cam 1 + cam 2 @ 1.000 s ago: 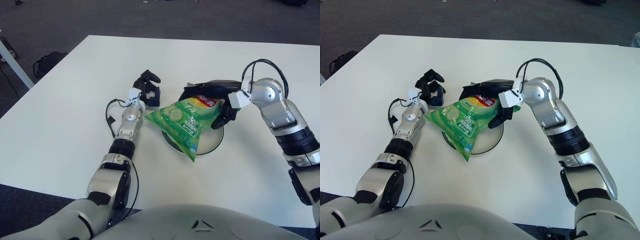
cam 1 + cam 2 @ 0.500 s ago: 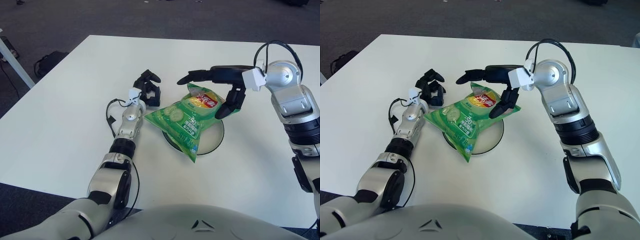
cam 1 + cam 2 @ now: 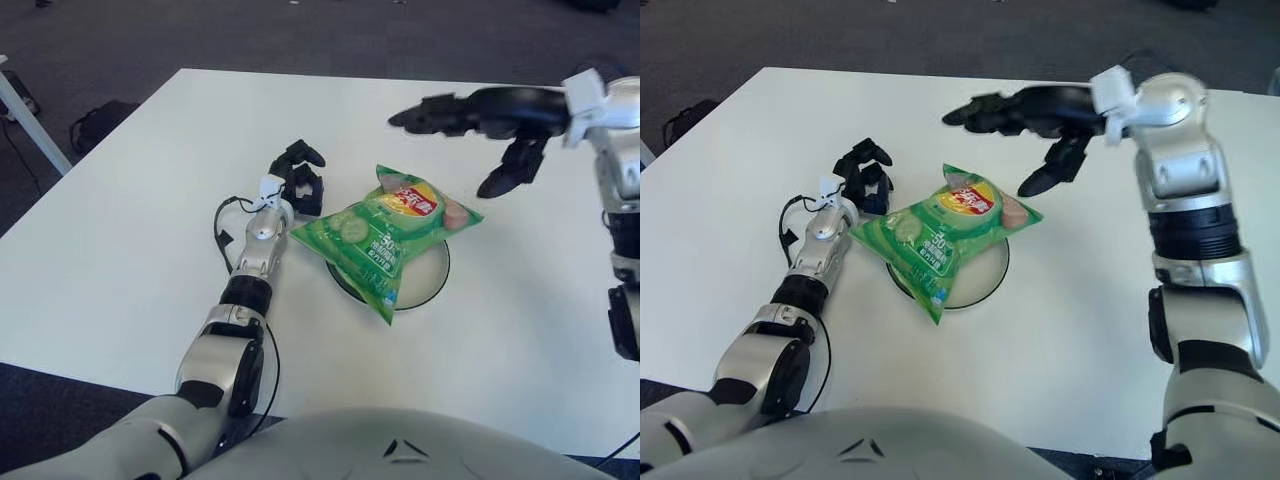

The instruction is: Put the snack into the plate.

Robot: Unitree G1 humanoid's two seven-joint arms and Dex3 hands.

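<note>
One snack [image 3: 385, 232], a green bag with a red and yellow label near its far end, lay across one round white plate [image 3: 428, 283], its near corner jutting past the plate's near-left rim and its far end reaching over the far rim, so that only the right and near parts of the plate showed from under it. The plate sat on the white desk [image 3: 120, 250]. The right hand [image 3: 1025, 120] hovered in the air beyond and to the right of the snack, clear of it, its dark fingers [image 3: 975, 108] and thumb spread wide apart and holding nothing, the fingers stretched toward the left and the thumb pointing down toward the desk. The left hand [image 3: 298, 180] showed just left of the snack's far-left edge, close to the plate, its fingers curled in together with nothing between them; whether it touched the desk could not be told. Beyond the desk lay a dark carpeted floor [image 3: 300, 35]
</note>
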